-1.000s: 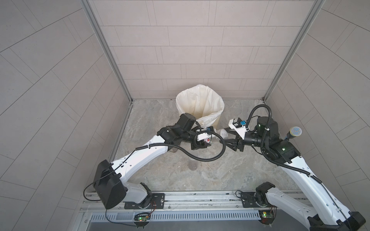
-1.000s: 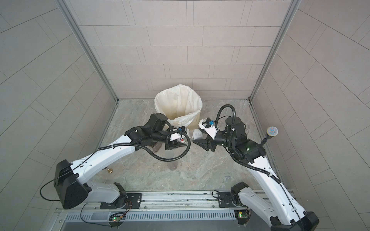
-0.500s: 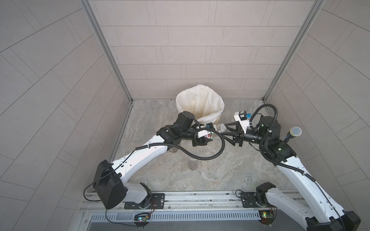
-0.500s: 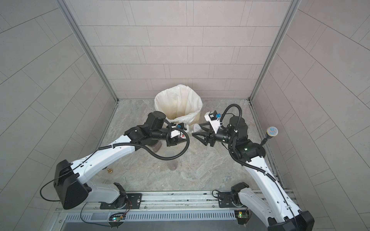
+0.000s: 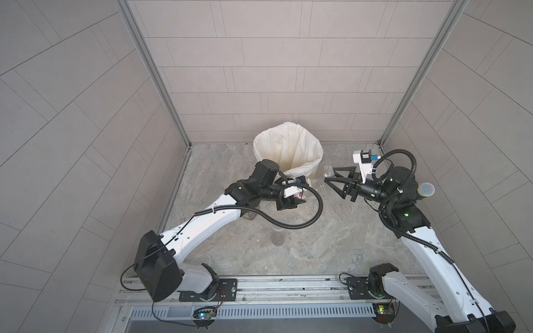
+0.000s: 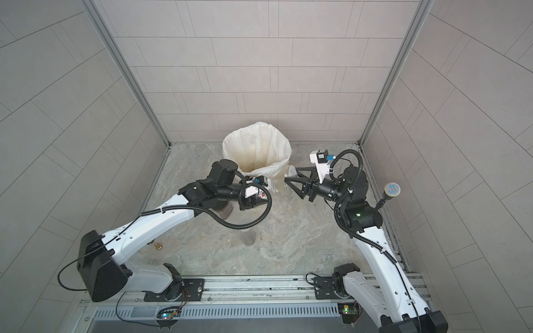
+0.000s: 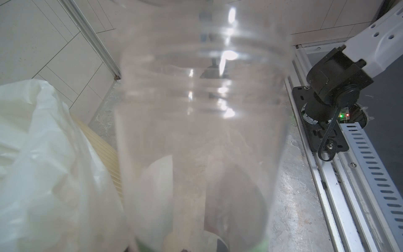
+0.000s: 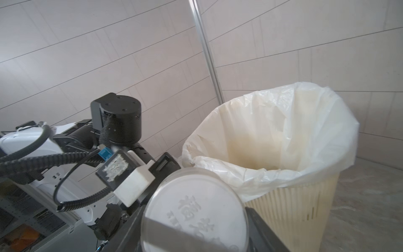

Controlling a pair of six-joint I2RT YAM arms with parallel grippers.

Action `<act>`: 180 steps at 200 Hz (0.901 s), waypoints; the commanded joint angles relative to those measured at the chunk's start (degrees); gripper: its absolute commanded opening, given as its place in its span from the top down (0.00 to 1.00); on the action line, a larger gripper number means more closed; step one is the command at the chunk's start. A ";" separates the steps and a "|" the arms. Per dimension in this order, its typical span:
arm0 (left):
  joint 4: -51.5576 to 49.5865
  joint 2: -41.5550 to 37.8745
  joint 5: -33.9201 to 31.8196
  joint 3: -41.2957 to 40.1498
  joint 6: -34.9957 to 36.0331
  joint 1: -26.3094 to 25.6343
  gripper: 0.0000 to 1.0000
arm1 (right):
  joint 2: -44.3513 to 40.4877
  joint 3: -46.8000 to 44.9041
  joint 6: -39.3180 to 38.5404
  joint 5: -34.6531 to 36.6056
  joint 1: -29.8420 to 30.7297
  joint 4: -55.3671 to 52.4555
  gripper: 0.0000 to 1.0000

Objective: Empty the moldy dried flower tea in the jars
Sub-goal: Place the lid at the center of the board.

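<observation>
Moldy dried flower tea is not to be seen in the nearest jar, the tall slim jar (image 5: 278,232), which stands upright on the grey veined worktop (image 5: 331,245) and looks nearly clear. A little further, half under the left arm, it shows as a dark brown mass through the wall of the squat jar (image 6: 225,212). Further on, the left pincer (image 6: 261,197) is clenched on the labelled jar (image 7: 200,131), which lies about level just beside the bin (image 8: 294,218), its threaded mouth toward the right pincer (image 5: 329,174). That one grasps the lid (image 8: 194,209), apart from the mouth. How much tea this jar holds, its blurred wall does not show. I think the step now is the pouring. The left arm should first carry the mouth over the liner (image 8: 283,131) and only then tilt it, slowly, because light dry bits scatter easily; the right arm should hold the lid aside. The jar is smooth and clear with ridged threads, so it can slip in the tilt. The lid is round and white with raised characters. The bin is cream, ribbed and tapered; its thin white liner is wrinkled and soft, so it may fold if the jar touches it. Behind stand matte tiled walls (image 5: 274,72).
</observation>
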 commanded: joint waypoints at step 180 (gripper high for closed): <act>12.01 -3.44 -4.29 -2.94 -22.29 0.55 0.51 | 36.48 7.69 -5.49 52.61 -4.08 -26.82 0.52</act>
